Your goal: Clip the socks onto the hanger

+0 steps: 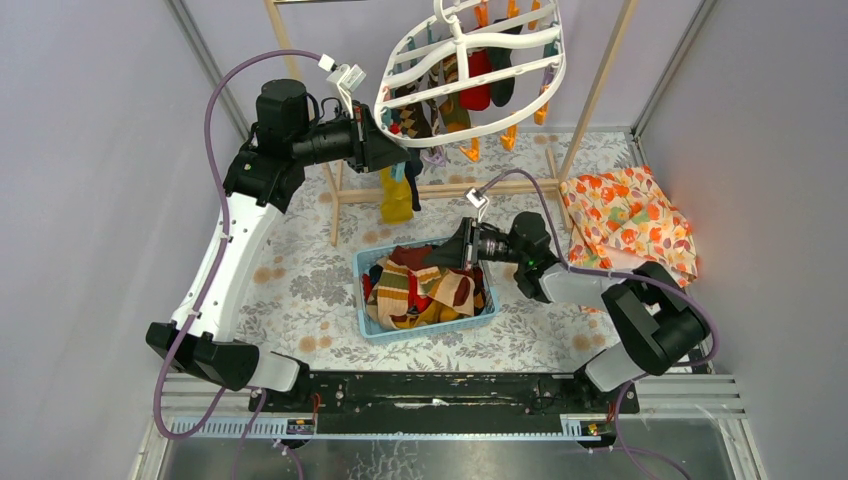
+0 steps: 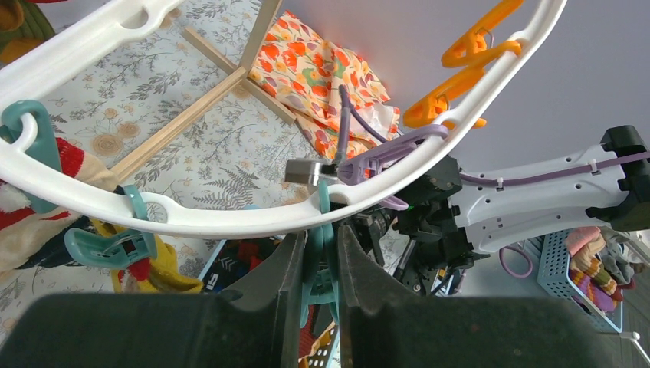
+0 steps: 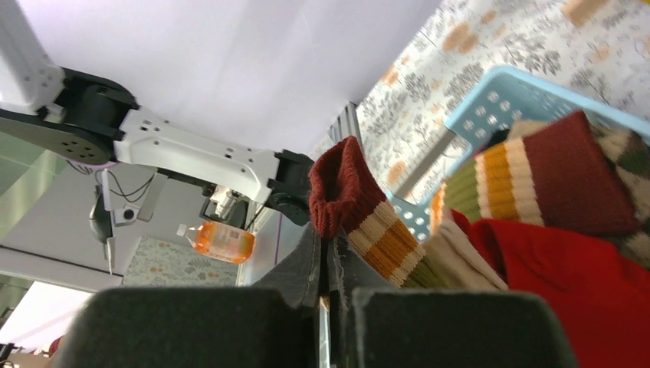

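- Maroon-cuffed striped sock (image 3: 375, 230): its cuff is pinched between the closed jaws of the right gripper (image 3: 325, 257), and its length trails down into the socks (image 1: 425, 290) in the blue basket (image 1: 372, 322).
- The white hanger (image 1: 545, 95) hangs tilted, long axis left to right.
- The left gripper (image 2: 322, 245) is clamped on a teal clip (image 2: 318, 287) under the hanger's rim.

A blue basket (image 1: 440, 326) lies near a floral cloth (image 1: 630, 222) and wooden frame (image 1: 445, 189).
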Motion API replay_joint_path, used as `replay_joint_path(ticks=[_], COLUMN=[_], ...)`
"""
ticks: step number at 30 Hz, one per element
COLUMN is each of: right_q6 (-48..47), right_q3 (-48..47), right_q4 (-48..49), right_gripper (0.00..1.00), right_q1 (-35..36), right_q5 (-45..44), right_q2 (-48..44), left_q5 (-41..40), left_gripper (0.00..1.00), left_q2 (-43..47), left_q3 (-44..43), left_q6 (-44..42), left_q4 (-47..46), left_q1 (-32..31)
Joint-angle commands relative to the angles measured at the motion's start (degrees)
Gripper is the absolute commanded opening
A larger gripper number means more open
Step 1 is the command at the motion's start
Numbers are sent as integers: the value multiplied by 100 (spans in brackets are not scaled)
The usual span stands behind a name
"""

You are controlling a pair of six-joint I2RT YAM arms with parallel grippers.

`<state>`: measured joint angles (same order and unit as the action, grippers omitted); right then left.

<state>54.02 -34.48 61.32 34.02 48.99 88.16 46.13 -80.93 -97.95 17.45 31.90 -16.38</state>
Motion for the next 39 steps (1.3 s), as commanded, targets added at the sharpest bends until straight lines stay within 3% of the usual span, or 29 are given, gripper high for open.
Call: replay_joint_path(ticks=[1, 11, 21, 32, 39], right_q6=[361, 1090, 2733, 2375, 2475], right_q3=[-520, -1693, -1606, -1971, -2384], right_q4=[627, 764, 3661, 3694, 3703], right_gripper=[0, 0, 0, 0, 0], right_q1=[-76, -84, -74, 18, 111], right_q5=[297, 668, -2, -557, -557], right_q2=[-518, -990, 74, 687, 995], left_q5=[301, 432, 595, 830, 1164], left_gripper=[0, 0, 0, 0, 0], left_q2=[8, 45, 173, 222, 278], left_q3=[-128, -86, 275, 631, 1051], left_q6=[-23, 196, 807, 1360, 2035], left_q4=[4, -165, -890, -1526, -2443], left_q1=[14, 47, 59, 73, 142])
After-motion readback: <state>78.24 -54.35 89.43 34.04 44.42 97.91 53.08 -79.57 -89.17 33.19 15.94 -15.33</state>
